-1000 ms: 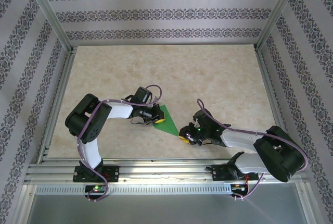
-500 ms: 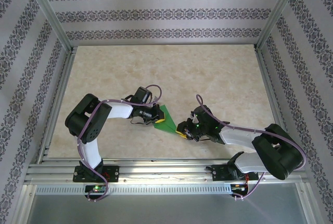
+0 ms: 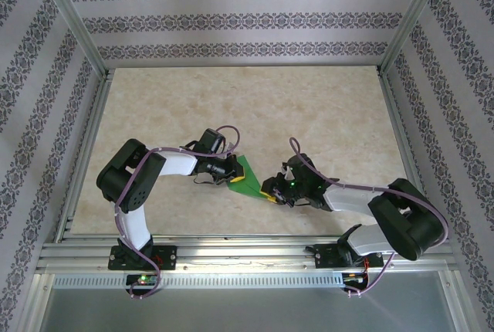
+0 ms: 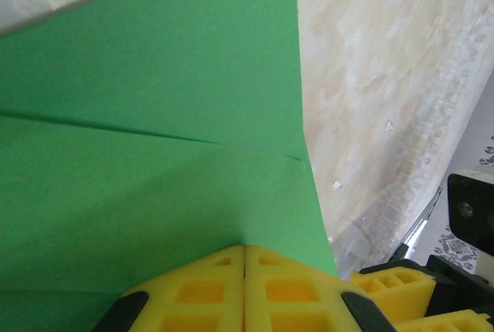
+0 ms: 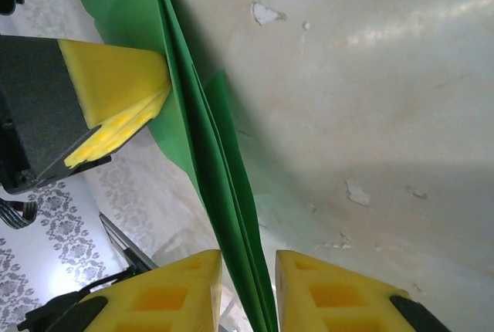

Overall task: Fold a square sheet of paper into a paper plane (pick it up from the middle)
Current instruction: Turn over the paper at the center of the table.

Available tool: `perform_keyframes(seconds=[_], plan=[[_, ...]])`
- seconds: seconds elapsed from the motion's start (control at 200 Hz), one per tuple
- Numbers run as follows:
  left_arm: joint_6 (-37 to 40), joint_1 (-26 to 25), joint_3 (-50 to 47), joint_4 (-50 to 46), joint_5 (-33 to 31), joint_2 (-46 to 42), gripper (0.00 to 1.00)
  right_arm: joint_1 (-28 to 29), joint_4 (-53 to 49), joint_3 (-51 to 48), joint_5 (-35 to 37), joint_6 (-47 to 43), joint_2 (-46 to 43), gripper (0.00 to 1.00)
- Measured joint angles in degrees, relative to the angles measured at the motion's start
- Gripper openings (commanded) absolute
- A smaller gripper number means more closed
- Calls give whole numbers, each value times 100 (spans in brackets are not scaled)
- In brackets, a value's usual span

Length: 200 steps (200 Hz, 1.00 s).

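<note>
Several folds in: paper (image 3: pixel 247 178) reads as a layered, pointed triangle, creases plain in left wrist view. Judged past halfway. Not yet a narrow dart, so wing folds and final shaping left to do. Sits between the two arms, toward near edge of table (image 3: pixel 324 108), standing on edge in right wrist view. Left gripper (image 3: pixel 229 171) clamped shut on wide end. Right gripper (image 5: pixel 248 262) slightly parted, astride pointed end, layers running through the gap. Firm pinch or loose fit: cannot tell.
</note>
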Motion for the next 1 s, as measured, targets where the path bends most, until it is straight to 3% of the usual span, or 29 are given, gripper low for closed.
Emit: perform_keyframes(seconds=[0.495, 0.784, 0.999], plan=[[-63, 0, 0, 4, -4, -31, 10, -111, 750, 9, -341, -11, 380, 9], [-101, 0, 0, -61, -114, -437, 28, -188, 866, -50, -396, -131, 326, 3], [173, 0, 0, -448, -531, -1458, 39, -330, -81, 13, -173, -833, -619, 0]])
